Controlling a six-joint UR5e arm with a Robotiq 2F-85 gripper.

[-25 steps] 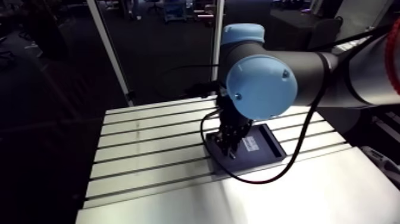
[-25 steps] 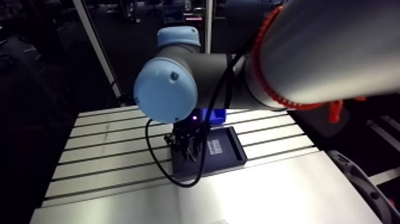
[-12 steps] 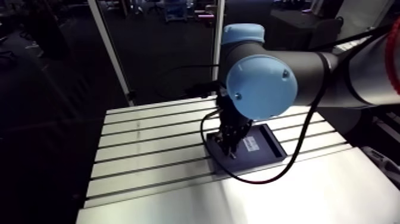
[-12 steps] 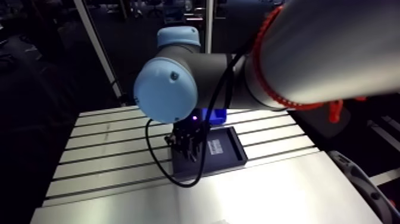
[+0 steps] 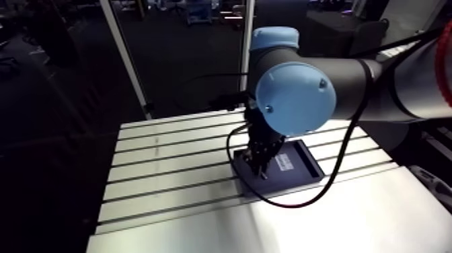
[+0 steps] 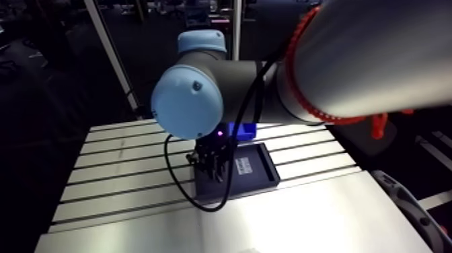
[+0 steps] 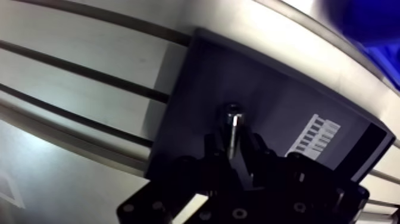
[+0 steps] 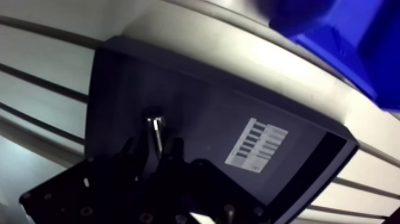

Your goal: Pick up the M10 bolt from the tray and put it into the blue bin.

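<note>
One step looks done: gripper jaws sit open around the bolt | bolt lies low in the tray, not lifted yet | left to do: pinch it, lift it, drop it in the bin.

I can read no text, number or brand anywhere. The one marking I see is a white label on the floor of the dark tray, just right of centre in the arm view. Its rows of dark marks are too small to make out.
</note>
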